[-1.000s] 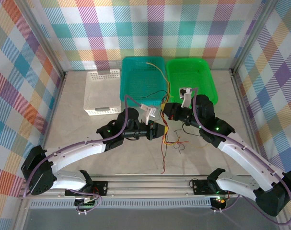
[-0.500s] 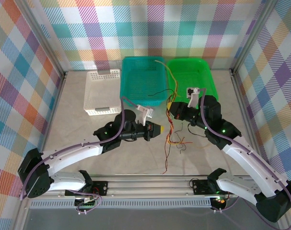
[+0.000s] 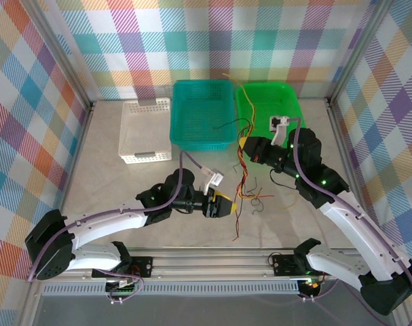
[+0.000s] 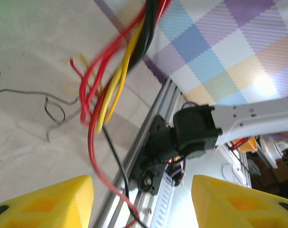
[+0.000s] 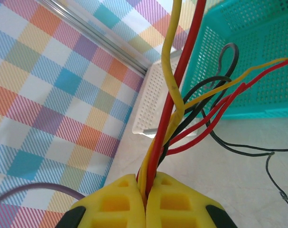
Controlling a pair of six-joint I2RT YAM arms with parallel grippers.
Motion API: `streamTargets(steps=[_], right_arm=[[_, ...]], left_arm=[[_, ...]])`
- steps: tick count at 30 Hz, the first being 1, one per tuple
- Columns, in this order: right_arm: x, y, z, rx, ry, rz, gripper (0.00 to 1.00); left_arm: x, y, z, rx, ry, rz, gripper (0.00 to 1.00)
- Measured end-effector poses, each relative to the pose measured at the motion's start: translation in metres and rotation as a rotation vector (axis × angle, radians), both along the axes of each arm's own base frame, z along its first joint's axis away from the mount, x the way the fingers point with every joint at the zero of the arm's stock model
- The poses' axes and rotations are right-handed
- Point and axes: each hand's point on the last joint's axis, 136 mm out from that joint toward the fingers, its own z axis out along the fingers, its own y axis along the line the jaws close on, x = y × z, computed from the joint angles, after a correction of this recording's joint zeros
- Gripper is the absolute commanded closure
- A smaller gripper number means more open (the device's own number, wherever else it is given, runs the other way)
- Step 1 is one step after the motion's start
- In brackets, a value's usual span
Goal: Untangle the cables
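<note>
Evidently little is done: the cables [image 3: 243, 178] hang in 1 tangle from the right gripper [image 3: 248, 146], which pinches them beside the green basket [image 3: 298, 114]. The left gripper [image 3: 226, 204] is spread near their lower ends, holding nothing. Perhaps 1 dark strand lies free. No writing is legible.

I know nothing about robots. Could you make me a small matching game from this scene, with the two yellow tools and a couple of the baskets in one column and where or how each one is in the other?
Things
1. left tool
2. right tool
3. white basket
4. teal basket

Place or state
a. middle of the row of baskets
b. shut on the cables
c. open, fingers wide apart
d. leftmost basket in the top view

Pairs: 1-c, 2-b, 3-d, 4-a
</note>
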Motion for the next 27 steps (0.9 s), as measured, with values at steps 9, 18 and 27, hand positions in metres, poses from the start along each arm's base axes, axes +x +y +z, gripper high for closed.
streamTargets(steps=[9,18,27], right_arm=[[-0.002,0.005,0.009,0.014,-0.006,0.031,1.00],[-0.006,0.009,0.009,0.026,0.004,0.061,1.00],[-0.009,0.015,-0.007,0.043,0.049,0.093,1.00]], left_arm=[[-0.015,-0.007,-0.017,0.045,-0.017,-0.044,0.45],[-0.008,-0.003,-0.033,0.114,-0.039,-0.009,0.52],[0.005,-0.008,-0.031,0.121,-0.060,0.040,0.91]])
